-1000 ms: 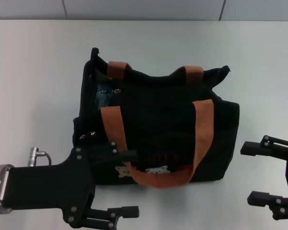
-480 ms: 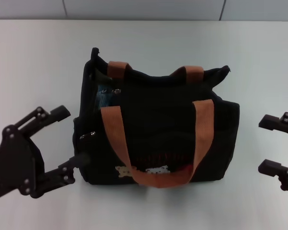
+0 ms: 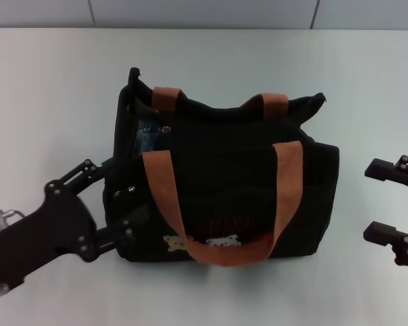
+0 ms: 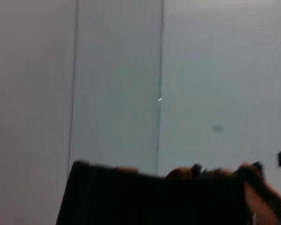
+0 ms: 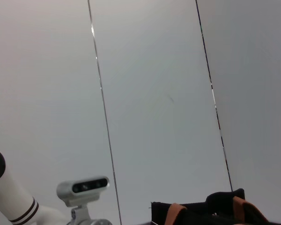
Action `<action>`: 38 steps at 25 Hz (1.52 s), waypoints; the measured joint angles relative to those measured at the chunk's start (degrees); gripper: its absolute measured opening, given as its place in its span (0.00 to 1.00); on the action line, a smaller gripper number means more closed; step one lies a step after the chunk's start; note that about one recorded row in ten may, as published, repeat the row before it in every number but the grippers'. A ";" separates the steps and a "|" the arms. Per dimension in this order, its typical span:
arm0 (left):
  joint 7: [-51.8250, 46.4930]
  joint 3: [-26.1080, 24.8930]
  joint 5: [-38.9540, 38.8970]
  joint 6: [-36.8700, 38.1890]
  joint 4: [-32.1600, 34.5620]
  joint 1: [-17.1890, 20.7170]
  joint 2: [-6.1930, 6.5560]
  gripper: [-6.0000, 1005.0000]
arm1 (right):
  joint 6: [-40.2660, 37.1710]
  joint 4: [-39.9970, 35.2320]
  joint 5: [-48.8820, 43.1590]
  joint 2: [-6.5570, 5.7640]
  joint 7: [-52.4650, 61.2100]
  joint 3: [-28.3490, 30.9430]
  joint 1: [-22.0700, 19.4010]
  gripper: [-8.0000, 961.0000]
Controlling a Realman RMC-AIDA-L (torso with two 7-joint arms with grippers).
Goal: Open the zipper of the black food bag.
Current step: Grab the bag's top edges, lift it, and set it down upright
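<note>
The black food bag (image 3: 224, 170) stands upright mid-table with two orange-brown handles (image 3: 164, 197). Its zipper runs along the mouth at the bag's left end, where a small silver pull tab (image 3: 130, 192) shows and a second one (image 3: 164, 129) sits higher up. That end gapes a little over something bluish inside. My left gripper (image 3: 126, 190) is open, its fingers straddling the bag's left end around the lower pull tab. Out to the right of the bag, my right gripper (image 3: 369, 200) is open, with a gap between them. The left wrist view shows only the bag's top (image 4: 154, 197).
The white table (image 3: 54, 88) stretches around the bag, bounded at the back by a grey panelled wall (image 3: 204, 12). In the right wrist view, the bag's top (image 5: 201, 213) and a white arm with a camera (image 5: 82, 186) show low down.
The left gripper came down from in front of the bag, swung out left, then closed in on the bag's left end. The right gripper drew back to the right.
</note>
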 joint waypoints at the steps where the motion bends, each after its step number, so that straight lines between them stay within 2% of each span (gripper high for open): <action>1: 0.52 -0.01 -0.10 -1.40 -1.19 -0.52 -0.05 0.83 | 0.00 0.00 0.00 0.00 0.00 0.00 -0.02 0.87; 7: 3.96 0.17 -0.13 -4.57 -4.90 -2.28 -0.15 0.82 | 0.01 0.00 0.00 -0.17 0.08 0.00 0.09 0.87; 12: 5.18 -0.46 -0.81 -4.45 -5.46 -2.14 -0.23 0.62 | 0.01 0.00 0.00 -0.22 0.09 0.00 0.14 0.87; 18: 10.05 -0.83 -2.00 -4.00 -7.40 -2.07 -0.31 0.44 | 0.49 0.00 0.00 -0.15 0.09 0.10 0.04 0.87; 23: 10.44 -1.42 -2.50 -3.94 -7.84 -2.27 -0.37 0.28 | 0.66 0.00 0.00 -0.08 0.09 0.09 0.04 0.87; 33: 17.11 -1.69 -8.52 -1.64 -9.47 -3.01 -0.58 0.17 | 0.62 0.00 0.21 -0.08 0.54 0.08 0.28 0.87; 34: 19.46 -1.79 -10.51 -0.58 -8.36 -5.79 -0.33 0.15 | 0.52 -0.01 0.25 -0.06 0.57 0.09 0.28 0.87; 35: 19.46 -1.79 -10.51 -0.58 -8.36 -5.79 -0.33 0.13 | 0.47 0.00 0.28 -0.01 0.61 0.08 0.28 0.87; 36: 20.78 -1.98 -10.60 -0.36 -6.54 -7.53 -0.23 0.11 | 0.46 -0.01 0.34 0.01 0.64 0.08 0.27 0.87; 37: 22.78 -1.93 -10.61 0.76 -1.76 -8.82 -0.26 0.11 | 0.45 0.00 0.45 0.07 0.69 0.09 0.27 0.87; 38: 22.78 -1.93 -10.61 0.76 -1.76 -8.82 -0.26 0.11 | 0.45 0.00 0.45 0.07 0.69 0.09 0.27 0.87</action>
